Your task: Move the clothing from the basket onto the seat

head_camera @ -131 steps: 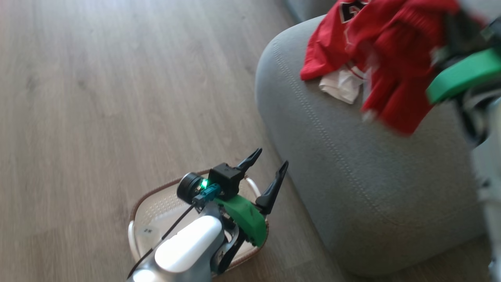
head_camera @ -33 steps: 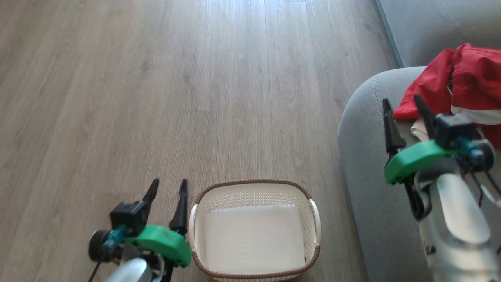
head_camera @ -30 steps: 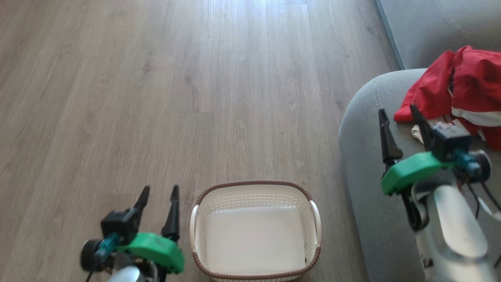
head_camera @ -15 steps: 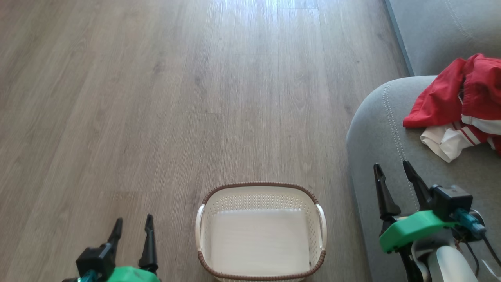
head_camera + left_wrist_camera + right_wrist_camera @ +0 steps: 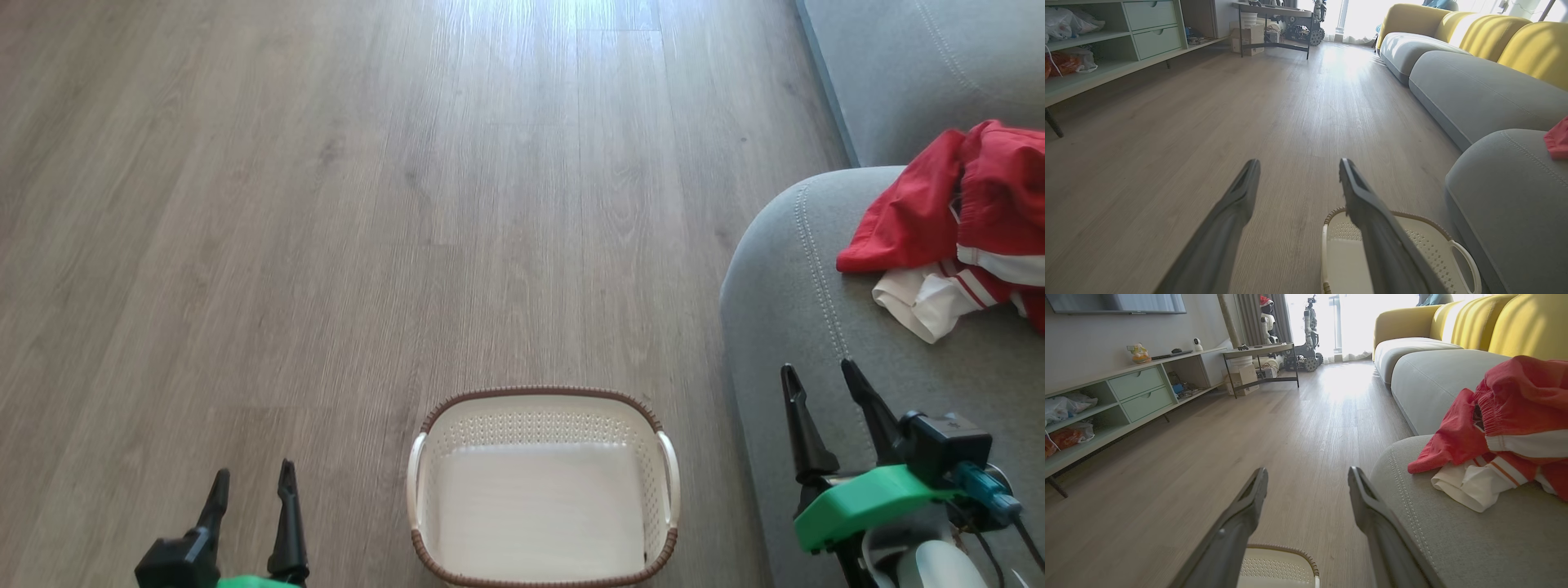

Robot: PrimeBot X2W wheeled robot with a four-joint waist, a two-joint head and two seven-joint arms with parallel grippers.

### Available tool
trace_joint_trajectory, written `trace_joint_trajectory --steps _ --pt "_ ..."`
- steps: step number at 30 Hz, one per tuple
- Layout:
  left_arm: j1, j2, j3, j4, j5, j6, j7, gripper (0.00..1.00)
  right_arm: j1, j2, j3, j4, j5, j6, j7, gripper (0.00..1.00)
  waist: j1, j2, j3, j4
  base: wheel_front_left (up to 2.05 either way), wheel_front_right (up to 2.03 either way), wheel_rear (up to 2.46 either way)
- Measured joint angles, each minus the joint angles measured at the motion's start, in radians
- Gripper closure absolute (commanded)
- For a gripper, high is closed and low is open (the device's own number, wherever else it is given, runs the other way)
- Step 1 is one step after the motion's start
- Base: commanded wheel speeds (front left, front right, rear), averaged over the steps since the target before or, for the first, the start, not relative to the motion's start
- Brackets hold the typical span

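In the head view the basket (image 5: 539, 393) stands upright on the wooden floor (image 5: 326, 204) at 6 o'clock, and its pale bottom shows whole. The clothing (image 5: 914, 220) lies in a red and white heap on the seat (image 5: 784, 269) at 3 o'clock, well apart from the basket. The seat's rounded end is near the basket, on its 3 o'clock side. The left gripper (image 5: 254, 469) hovers over the floor at 7 o'clock, its fingers spread wide, holding nothing. The right gripper (image 5: 817, 367) hovers over the seat's edge at 4 o'clock, also wide and holding nothing, near the clothing but not touching it.
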Motion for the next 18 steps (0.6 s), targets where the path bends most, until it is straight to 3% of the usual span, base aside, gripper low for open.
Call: trace_joint_trajectory --steps 18 --pt "0.024 -0.015 0.041 0.005 0.016 -0.036 0.0 0.0 0.0 0.0 -0.016 0.016 0.0 0.0 -0.011 0.0 0.0 0.0 -0.005 -0.006 0.0 0.0 0.0"
